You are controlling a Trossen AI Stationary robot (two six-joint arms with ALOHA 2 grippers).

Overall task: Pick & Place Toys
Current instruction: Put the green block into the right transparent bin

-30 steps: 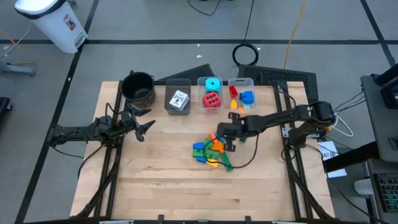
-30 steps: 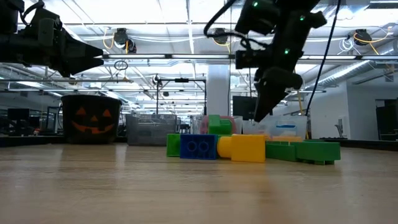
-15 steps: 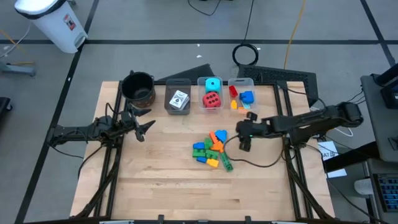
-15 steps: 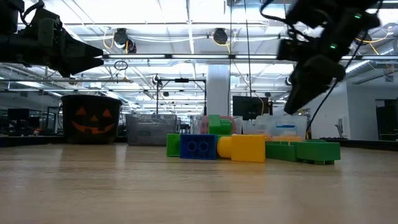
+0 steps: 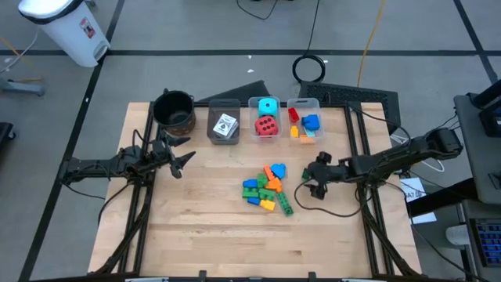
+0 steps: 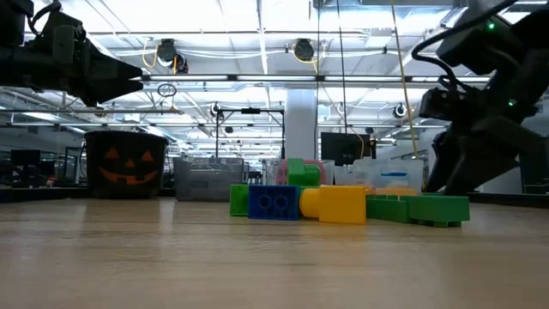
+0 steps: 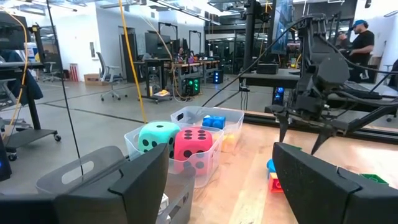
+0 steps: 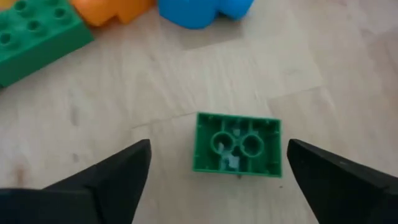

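Note:
A pile of toys [image 5: 266, 186], small blue, green, orange and yellow bricks, lies at the table's middle [image 6: 343, 202]. One small green brick [image 8: 236, 144] lies alone on the wood, underside up, just right of the pile [image 5: 304, 171]. My right gripper [image 5: 311, 180] hangs open over it and slants down, a finger on either side, not touching [image 8: 219, 149]. My left gripper [image 5: 182, 159] waits open and level at the table's left [image 7: 221, 149]. Farther toys sit in bins at the back.
Along the far edge stand a black pot [image 5: 174, 110], a grey bin with white cards [image 5: 225, 124], a clear bin with a cyan and a red cube [image 5: 266, 117], and a clear bin with bricks [image 5: 305, 121]. Bare wood lies near the front edge.
My right gripper has drawn back from over the pile toward the table's right edge, sinking lower, and has opened. The small green brick now shows alone on the wood beneath it. The pile has kept its place.

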